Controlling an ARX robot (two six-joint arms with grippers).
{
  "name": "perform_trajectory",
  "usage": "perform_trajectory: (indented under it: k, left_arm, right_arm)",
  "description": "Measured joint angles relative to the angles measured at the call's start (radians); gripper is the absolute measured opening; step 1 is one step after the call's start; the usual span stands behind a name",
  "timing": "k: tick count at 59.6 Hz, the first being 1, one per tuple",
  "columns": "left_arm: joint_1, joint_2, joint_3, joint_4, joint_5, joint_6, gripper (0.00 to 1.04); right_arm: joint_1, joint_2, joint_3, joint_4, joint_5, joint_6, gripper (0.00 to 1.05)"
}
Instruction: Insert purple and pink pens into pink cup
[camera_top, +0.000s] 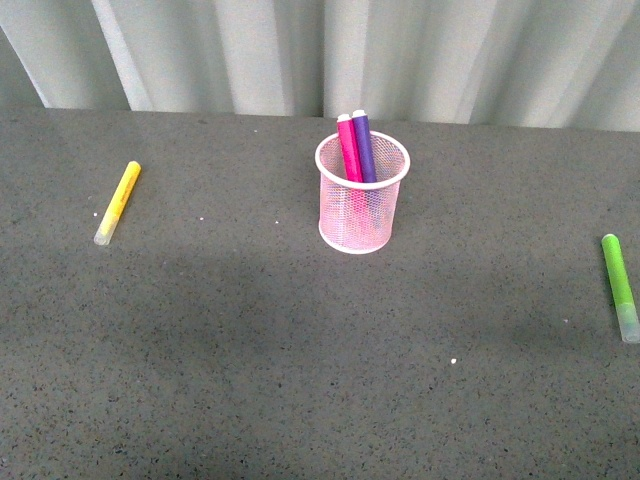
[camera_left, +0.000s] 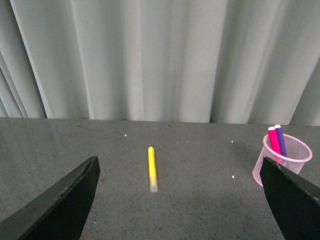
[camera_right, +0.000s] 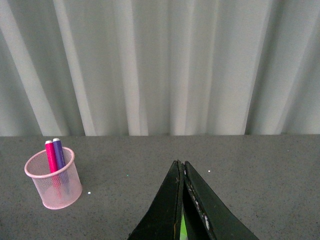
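Nearest, the left hand (camera_left: 175, 200) is spread wide above the desk (camera_top: 250, 350), and the right hand (camera_right: 183, 200) is pressed together, holding nothing. Farther off, between them, the pink cup (camera_top: 361, 195) holds the pink pen (camera_top: 348, 146) and purple pen (camera_top: 364, 144) upright. The job looks finished; no further move seems needed.

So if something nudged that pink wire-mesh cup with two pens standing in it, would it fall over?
The pale pink wire-mesh cup looks light, so it would probably slide. The pink and purple pens lean above its rim, so it might tip.
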Motion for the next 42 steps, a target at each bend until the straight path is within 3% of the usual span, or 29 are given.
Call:
perform_trajectory:
  k: [17, 42]
  left_arm:
    - [0.000, 0.001, 0.000, 0.000, 0.000, 0.000, 0.98]
    - [0.000, 0.001, 0.000, 0.000, 0.000, 0.000, 0.98]
  right_arm:
    - [0.000, 0.000, 0.000, -0.001, 0.000, -0.001, 0.04]
    - [0.000, 0.000, 0.000, -0.001, 0.000, 0.000, 0.80]
